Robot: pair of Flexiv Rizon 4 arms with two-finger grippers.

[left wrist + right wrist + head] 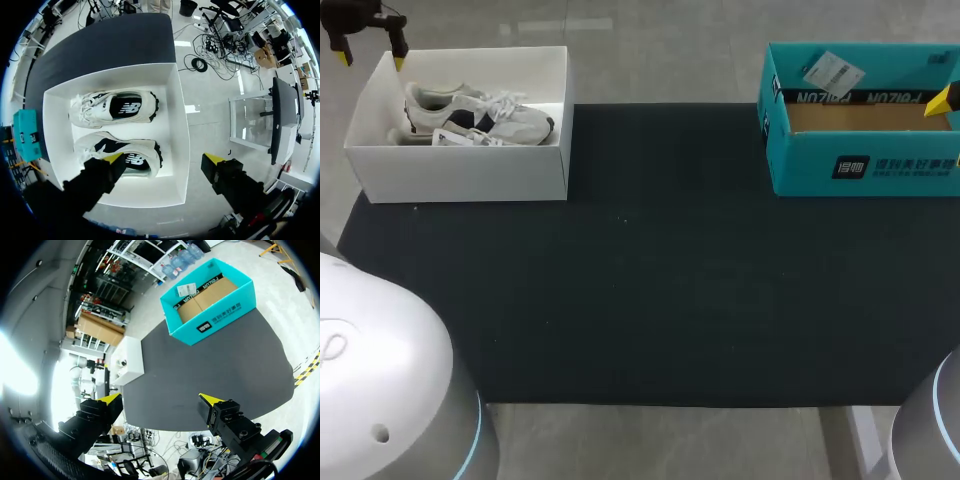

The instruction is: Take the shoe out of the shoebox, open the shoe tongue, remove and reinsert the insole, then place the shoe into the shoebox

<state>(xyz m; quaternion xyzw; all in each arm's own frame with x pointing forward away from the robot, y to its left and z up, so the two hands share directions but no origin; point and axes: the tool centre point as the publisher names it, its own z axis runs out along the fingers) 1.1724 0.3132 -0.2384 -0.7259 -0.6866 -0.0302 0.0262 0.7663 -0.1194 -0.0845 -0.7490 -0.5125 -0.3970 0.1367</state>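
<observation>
The white shoebox (460, 170) stands at the mat's far left corner. Two white sneakers with dark patches lie in it side by side, one (95, 107) farther from my left gripper and one (137, 147) under its finger. My left gripper (370, 58) hangs open above the box's far left end. In the left wrist view the left gripper (165, 159) has one finger over the nearer sneaker and the other outside the box wall (180, 130). My right gripper (952, 128) is open at the right edge, over the teal box (860, 165). The right gripper (160, 398) holds nothing.
A black mat (640, 270) covers the table between the two boxes. The teal box (210, 315) at the far right has a brown cardboard floor and a white label on its rim. The white shoebox (127, 357) shows small ahead of the right gripper.
</observation>
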